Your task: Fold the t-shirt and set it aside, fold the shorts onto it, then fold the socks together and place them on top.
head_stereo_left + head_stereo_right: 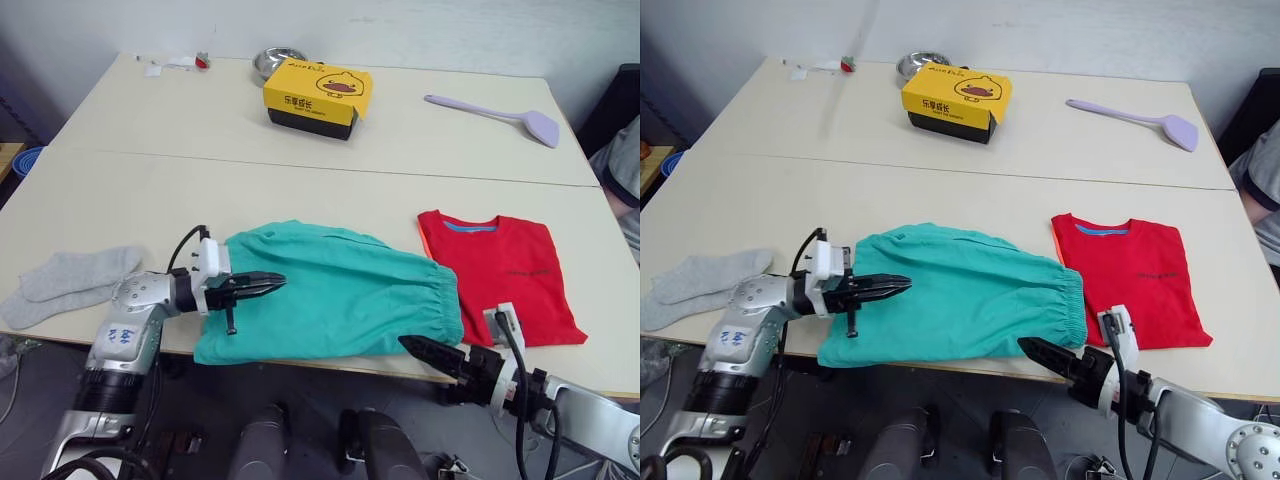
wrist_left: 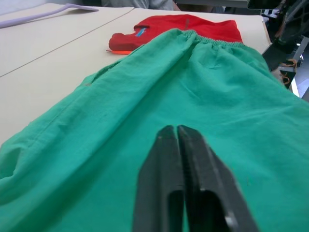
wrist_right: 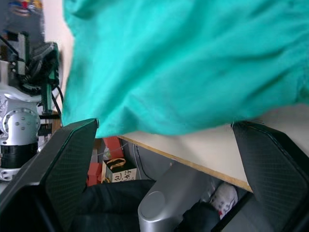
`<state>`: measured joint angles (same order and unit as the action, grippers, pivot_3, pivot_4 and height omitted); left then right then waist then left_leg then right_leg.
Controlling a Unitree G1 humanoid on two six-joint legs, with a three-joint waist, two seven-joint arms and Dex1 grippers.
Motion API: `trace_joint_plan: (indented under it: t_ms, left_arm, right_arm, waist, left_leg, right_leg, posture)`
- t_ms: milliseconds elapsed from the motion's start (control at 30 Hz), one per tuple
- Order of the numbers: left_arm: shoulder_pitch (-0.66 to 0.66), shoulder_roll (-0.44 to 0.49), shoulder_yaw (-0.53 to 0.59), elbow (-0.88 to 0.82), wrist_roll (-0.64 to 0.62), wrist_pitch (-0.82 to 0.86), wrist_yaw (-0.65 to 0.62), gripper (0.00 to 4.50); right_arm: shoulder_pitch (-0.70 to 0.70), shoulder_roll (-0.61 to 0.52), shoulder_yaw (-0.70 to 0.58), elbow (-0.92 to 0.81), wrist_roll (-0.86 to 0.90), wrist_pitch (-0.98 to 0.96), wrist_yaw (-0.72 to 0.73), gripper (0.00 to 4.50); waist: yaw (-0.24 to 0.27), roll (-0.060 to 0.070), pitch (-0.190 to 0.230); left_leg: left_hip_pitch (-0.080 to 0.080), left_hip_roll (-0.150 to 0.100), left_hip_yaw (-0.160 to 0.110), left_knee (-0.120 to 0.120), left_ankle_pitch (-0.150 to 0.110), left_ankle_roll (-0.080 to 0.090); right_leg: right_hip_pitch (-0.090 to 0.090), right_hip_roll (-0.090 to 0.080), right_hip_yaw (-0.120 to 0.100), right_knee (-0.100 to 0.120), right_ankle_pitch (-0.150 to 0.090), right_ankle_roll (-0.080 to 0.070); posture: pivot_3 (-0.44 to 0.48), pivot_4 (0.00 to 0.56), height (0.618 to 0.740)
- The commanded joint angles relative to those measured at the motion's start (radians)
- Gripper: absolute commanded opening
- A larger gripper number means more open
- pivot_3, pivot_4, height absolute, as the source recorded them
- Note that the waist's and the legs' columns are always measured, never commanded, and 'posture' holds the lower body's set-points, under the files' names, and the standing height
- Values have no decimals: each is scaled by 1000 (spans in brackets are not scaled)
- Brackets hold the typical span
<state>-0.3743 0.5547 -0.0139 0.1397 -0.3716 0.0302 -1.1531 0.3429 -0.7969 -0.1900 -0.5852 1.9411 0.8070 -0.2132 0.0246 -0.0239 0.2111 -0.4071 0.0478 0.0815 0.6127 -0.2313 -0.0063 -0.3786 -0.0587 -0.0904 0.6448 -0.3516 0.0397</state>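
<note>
The teal-green shorts (image 1: pixel 340 290) lie spread flat near the table's front edge, waistband toward the right. The red t-shirt (image 1: pixel 500 270) lies folded just right of them, its blue neckband facing the far side. Two grey socks (image 1: pixel 65 283) lie loose at the front left. My left gripper (image 1: pixel 270 283) is shut and hovers over the left part of the shorts, pointing right; nothing shows between its fingers (image 2: pixel 164 159). Below the shorts' waistband end, my right gripper (image 1: pixel 412 346) sits at the table's front edge, open, with its fingers (image 3: pixel 72 154) wide apart.
A yellow box (image 1: pixel 318 95) and a metal bowl (image 1: pixel 275 62) stand at the back. A purple spatula (image 1: pixel 495 115) lies at the back right. Small bits (image 1: pixel 175 65) lie at the far left corner. A person's sleeve (image 1: pixel 625 170) shows at the right edge.
</note>
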Motion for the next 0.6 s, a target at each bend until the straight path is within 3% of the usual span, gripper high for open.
trace_joint_plan:
  t_ms: [33, 167, 300, 533, 600]
  left_arm:
    - [-55, -40, -9, 77, 39, -73, 24, 15]
    - [-102, -82, -21, 191, 86, -137, 35, 15]
    - [-115, -97, -32, 233, 77, -132, -9, 15]
    - [-132, -111, -49, 298, 101, -170, -44, 15]
    - [-134, -115, -51, 311, 103, -175, -55, 0]
  right_arm:
    - [-1, 11, 19, -33, 31, -46, -65, 4500]
    - [-66, 50, 59, -10, 2, -100, -137, 4500]
    - [-156, 168, 82, 44, -109, -193, -235, 4500]
    - [-249, 301, 152, 100, -222, -193, -251, 4500]
    - [-274, 339, 160, 126, -289, -209, -256, 4104]
  waist:
    - [0, 0, 0]
    - [-6, -2, -1]
    - [-13, -2, -1]
    - [-29, -7, -4]
    - [-32, -8, -4]
  left_leg:
    - [0, 0, 0, 0, 0, 1]
    - [1, 0, 4, 2, -1, 2]
    - [2, 1, 9, 2, 0, 4]
    - [2, 1, 12, 2, 1, 6]
    - [2, 2, 13, 2, 2, 7]
  right_leg:
    - [0, 0, 0, 0, 0, 1]
    - [0, 0, 4, 0, 2, 3]
    - [-2, 1, 10, 0, 6, 4]
    - [-4, 0, 15, 0, 9, 5]
    - [-4, 1, 15, 0, 11, 4]
  posture:
    - [0, 150, 740]
    - [0, 150, 740]
    - [0, 150, 740]
    - [0, 150, 740]
    - [0, 150, 740]
